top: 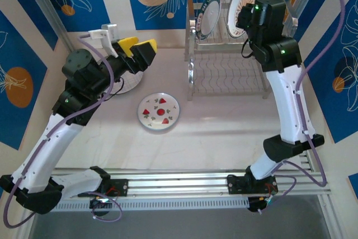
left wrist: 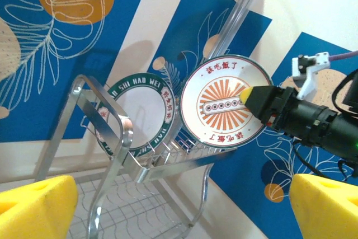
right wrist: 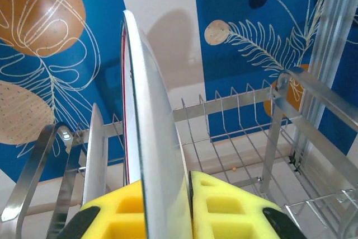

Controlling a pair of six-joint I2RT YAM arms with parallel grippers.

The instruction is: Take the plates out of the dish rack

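Grasp step: clamping right end effector on rim of round white orange-sunburst plate, upright just above top slots of shiny steel wire dish rack. Spread apart, empty: left end effector. Next, likely: lifting further up, clear of green-rimmed plate.

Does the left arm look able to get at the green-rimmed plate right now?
Probably yes: the left end effector is open and faces the green-rimmed plate, its upper rim exposed. The right end effector, shut on the neighbouring orange plate, crowds that side.

light: bright, even | glare: dish rack wires | shadows: soft | focus: sharp
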